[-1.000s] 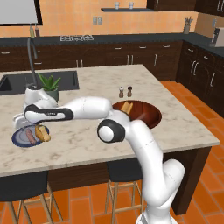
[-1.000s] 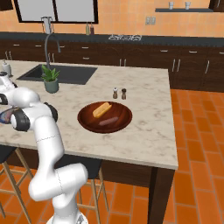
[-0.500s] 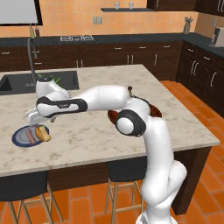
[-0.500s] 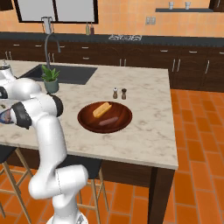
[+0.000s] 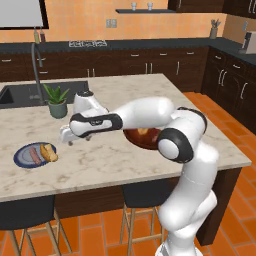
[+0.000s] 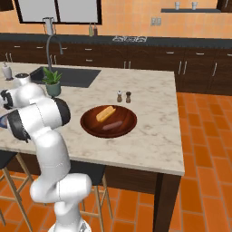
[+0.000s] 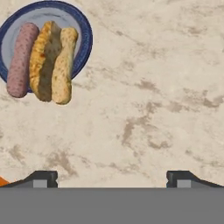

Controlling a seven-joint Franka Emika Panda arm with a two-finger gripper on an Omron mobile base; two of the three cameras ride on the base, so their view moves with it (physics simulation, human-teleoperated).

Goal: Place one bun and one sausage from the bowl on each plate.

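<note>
Blue plate (image 7: 83, 33) holds bun (image 7: 52, 61), sausage (image 7: 21, 59); gripper (image 7: 111, 178) empty.

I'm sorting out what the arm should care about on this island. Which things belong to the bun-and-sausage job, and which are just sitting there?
Job things:
- brown bowl with a bun and a sausage
- dark blue plate already holding a bun and a sausage
- open gripper

Bystanders:
- potted plant
- salt and pepper shakers
- sink faucet
</note>
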